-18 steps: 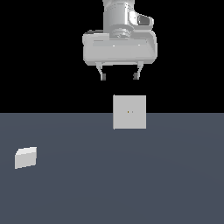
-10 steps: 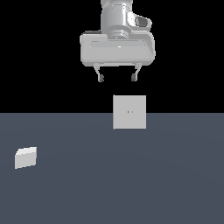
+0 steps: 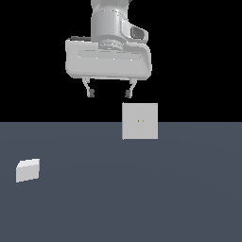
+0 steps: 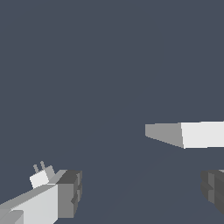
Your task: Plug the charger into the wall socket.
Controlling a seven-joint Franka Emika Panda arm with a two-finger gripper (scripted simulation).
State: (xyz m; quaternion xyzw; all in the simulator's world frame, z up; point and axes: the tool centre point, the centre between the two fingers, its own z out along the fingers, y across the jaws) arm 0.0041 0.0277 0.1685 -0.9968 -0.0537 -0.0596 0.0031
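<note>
The charger (image 3: 28, 170) is a small off-white block lying on the grey floor at the exterior view's left. In the wrist view the charger (image 4: 41, 176) shows two short prongs, beside one fingertip. The wall socket (image 3: 140, 121) is an upright white square plate with two tiny dark dots, standing mid-scene. From the wrist the wall socket (image 4: 188, 134) appears edge-on. My gripper (image 3: 109, 93) hangs high above the floor, open and empty, up and toward the exterior view's left of the socket, far above the charger.
A flat dark grey floor (image 3: 142, 198) fills the lower half of the exterior view, with black background behind. Nothing else stands on it.
The gripper has shifted toward the exterior view's left and slightly closer to the camera. Its fingers stay open. Charger and socket have not moved.
</note>
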